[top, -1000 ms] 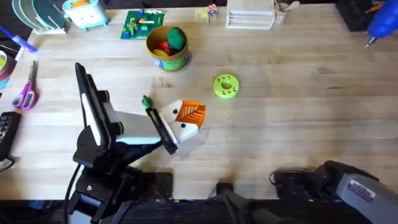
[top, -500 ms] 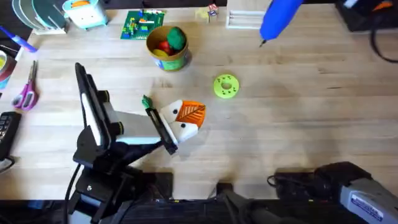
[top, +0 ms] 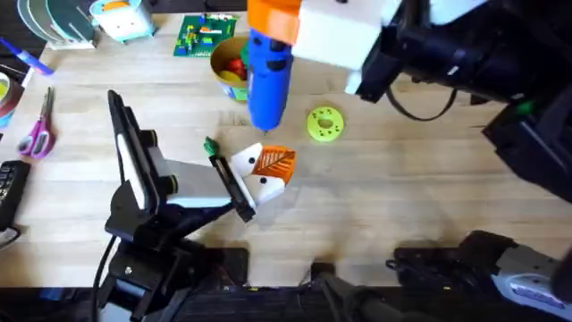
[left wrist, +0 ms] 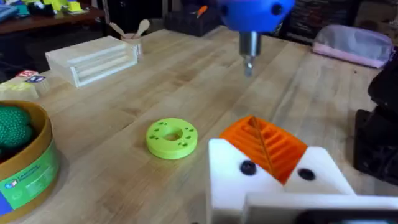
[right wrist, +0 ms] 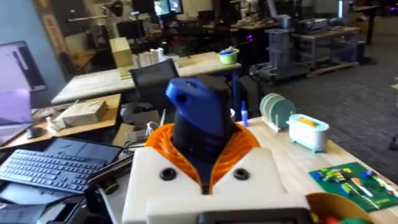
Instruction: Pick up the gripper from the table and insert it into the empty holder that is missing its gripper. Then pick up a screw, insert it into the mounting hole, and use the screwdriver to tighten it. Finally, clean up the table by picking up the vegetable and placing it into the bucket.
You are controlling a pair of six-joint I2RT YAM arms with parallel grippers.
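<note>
Swung in from the far right edge since a second ago: right gripper point(top: 268, 22), clamped on the blue screwdriver point(top: 267, 76), tip pointing down above the orange gripper point(top: 274, 162) seated in the white holder point(top: 259, 176). Left gripper point(top: 234, 183) low at the holder; cannot tell whether open or closed. Lime-green disc point(top: 324, 124) just beyond on the bench point(top: 429, 179). Dark-green vegetable point(top: 211, 146) lying beside the holder. Bucket point(top: 234, 82) farther back, partly behind the screwdriver.
</note>
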